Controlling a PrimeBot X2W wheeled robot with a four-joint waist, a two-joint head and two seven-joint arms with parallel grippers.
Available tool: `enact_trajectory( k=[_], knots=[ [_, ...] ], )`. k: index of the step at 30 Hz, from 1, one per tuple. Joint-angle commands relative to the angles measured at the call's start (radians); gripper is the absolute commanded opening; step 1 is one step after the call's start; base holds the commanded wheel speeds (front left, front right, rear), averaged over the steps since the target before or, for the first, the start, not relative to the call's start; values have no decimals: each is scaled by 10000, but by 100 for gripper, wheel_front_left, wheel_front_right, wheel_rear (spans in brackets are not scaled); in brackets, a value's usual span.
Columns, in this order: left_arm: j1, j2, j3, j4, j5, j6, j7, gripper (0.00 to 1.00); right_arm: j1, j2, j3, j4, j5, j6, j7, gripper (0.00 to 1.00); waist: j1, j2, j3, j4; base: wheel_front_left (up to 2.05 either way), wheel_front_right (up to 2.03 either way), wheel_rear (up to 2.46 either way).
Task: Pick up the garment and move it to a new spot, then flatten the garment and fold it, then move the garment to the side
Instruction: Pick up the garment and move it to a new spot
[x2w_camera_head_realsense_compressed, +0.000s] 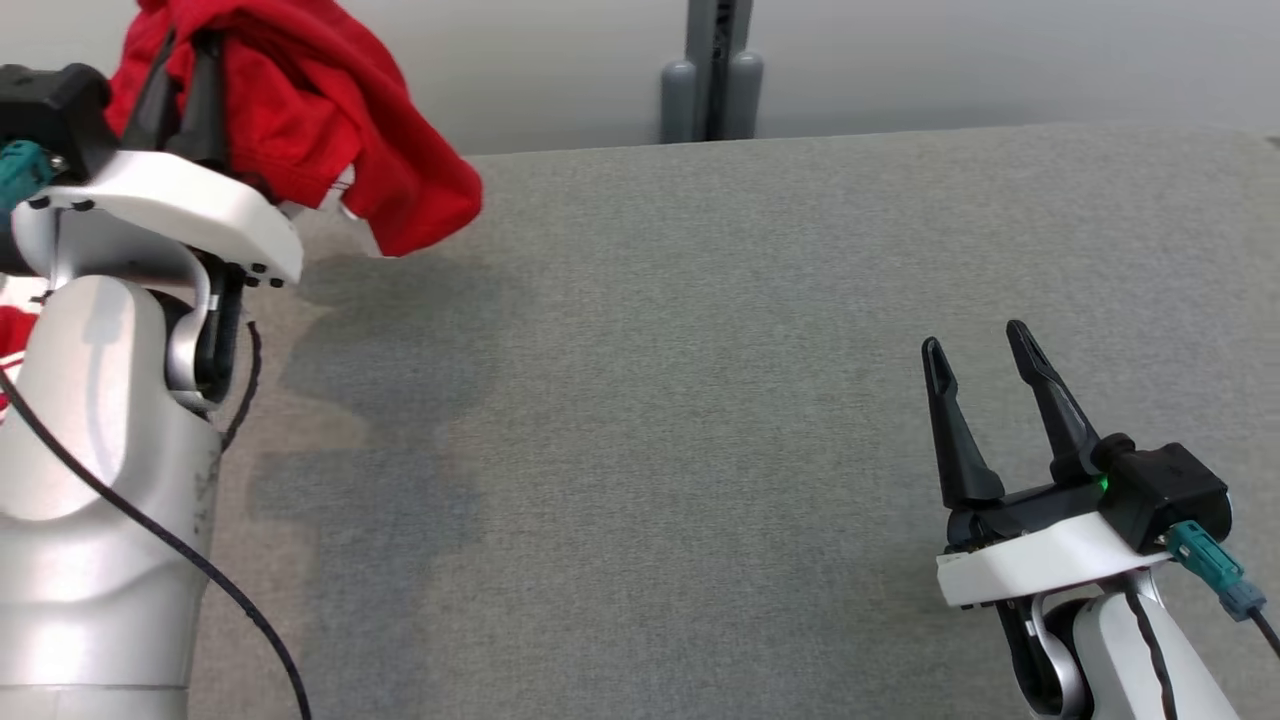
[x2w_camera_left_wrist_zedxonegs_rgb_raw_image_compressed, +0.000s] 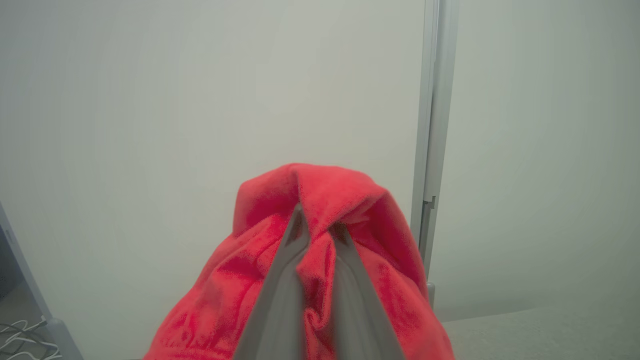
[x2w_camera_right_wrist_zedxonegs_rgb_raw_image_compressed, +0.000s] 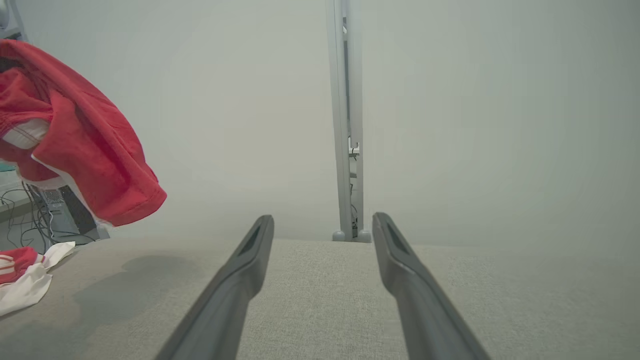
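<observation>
A red garment (x2w_camera_head_realsense_compressed: 330, 110) with a white trim hangs bunched in the air at the upper left, above the grey table (x2w_camera_head_realsense_compressed: 700, 400). My left gripper (x2w_camera_head_realsense_compressed: 185, 60) is shut on the garment, its dark fingers buried in the folds. In the left wrist view the garment (x2w_camera_left_wrist_zedxonegs_rgb_raw_image_compressed: 350, 200) drapes over both fingers and hides their tips, where the left gripper (x2w_camera_left_wrist_zedxonegs_rgb_raw_image_compressed: 320, 225) pinches it. The garment (x2w_camera_right_wrist_zedxonegs_rgb_raw_image_compressed: 90, 145) also hangs at the left of the right wrist view. My right gripper (x2w_camera_head_realsense_compressed: 980, 345) stands open low at the right with nothing between its fingers, as the right wrist view (x2w_camera_right_wrist_zedxonegs_rgb_raw_image_compressed: 322, 222) also shows.
More red and white cloth (x2w_camera_right_wrist_zedxonegs_rgb_raw_image_compressed: 22, 275) lies on the table's left edge. A grey post (x2w_camera_head_realsense_compressed: 712, 70) stands behind the table's far edge against a pale wall. Cables and a dark box (x2w_camera_right_wrist_zedxonegs_rgb_raw_image_compressed: 60, 212) sit beyond the table at the left.
</observation>
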Motion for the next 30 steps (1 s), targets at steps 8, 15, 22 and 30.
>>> enact_trajectory(
  k=[8,15,22,30],
  knots=[
    [469,-649,-673,-1069,-43,19,712,0,62,72,-111,-85,67,15,-62,100,0,0,-141,-1212,0,0,0],
    [747,-1126,-1210,-1584,-237,-62,1014,0,-10,140,-144,-73,85,15,-62,100,0,0,-134,-1849,0,0,0],
    [1108,-1411,-1828,-1576,-363,-25,1125,0,8,183,-223,-116,120,15,-62,100,0,0,-6,-2070,0,0,0],
    [1792,-1504,-2719,-640,-18,5,960,0,-44,194,-270,-157,133,15,-62,100,0,0,216,-2010,0,0,0]
  ],
)
